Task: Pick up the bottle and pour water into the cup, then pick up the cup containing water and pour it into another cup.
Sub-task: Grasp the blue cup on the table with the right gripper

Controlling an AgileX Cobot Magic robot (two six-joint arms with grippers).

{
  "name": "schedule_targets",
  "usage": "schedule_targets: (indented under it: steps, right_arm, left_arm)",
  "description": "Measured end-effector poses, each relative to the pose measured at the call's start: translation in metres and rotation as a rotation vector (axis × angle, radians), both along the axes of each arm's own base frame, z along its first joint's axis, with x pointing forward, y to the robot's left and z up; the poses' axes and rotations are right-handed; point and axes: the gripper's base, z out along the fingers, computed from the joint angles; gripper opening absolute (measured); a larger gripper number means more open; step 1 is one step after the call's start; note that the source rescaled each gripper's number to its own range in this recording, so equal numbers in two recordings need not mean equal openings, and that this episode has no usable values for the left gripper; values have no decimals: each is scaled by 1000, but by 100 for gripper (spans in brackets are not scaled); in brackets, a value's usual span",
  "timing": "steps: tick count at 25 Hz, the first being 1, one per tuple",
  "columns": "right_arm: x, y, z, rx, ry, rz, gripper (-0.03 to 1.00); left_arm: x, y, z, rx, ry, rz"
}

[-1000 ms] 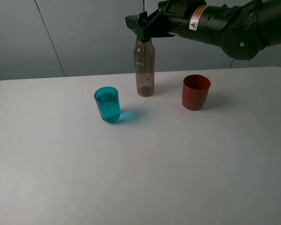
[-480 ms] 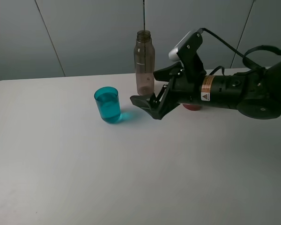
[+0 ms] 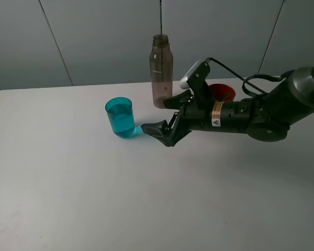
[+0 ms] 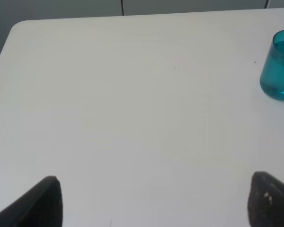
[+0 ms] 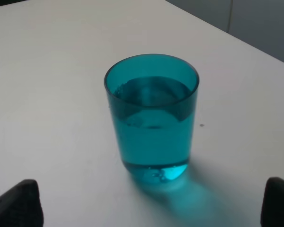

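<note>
The teal cup (image 3: pixel 120 117) stands upright on the white table (image 3: pixel 68 198), filled with water to near its rim. The wrist views show it too (image 5: pixel 151 118) (image 4: pixel 279 71). The smoky bottle (image 3: pixel 161 70) stands upright and free behind it, with no cap. The red cup (image 3: pixel 223 92) is partly hidden behind my right arm. My right gripper (image 3: pixel 154 115) is open and empty, low over the table just right of the teal cup, its jaws facing it (image 5: pixel 149 208). My left gripper (image 4: pixel 156 208) is open and empty, well away from the cup, and does not show in the exterior view.
My right arm (image 3: pixel 240 116) stretches low across the table's right half, in front of the red cup. A grey wall (image 3: pixel 94 36) runs behind the table's far edge.
My right gripper has let go of the bottle's neck, dropped to table height and moved left toward the teal cup. The bottle and both cups have stayed in place.
</note>
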Motion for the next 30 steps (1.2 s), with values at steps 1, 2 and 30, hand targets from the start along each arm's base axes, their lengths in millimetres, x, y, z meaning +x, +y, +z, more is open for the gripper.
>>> schedule_targets:
  steps: [1,2,30]
  right_arm:
    - [-1,1,-3,7,-1,10,99]
    - [-1,1,-8,9,0,21,99]
    - [44,46,-54,100,-40,97,99]
  left_arm:
    - [0,0,0,0,0,0]
    - [0,0,0,0,0,0]
    - [0,0,0,-2,0,1]
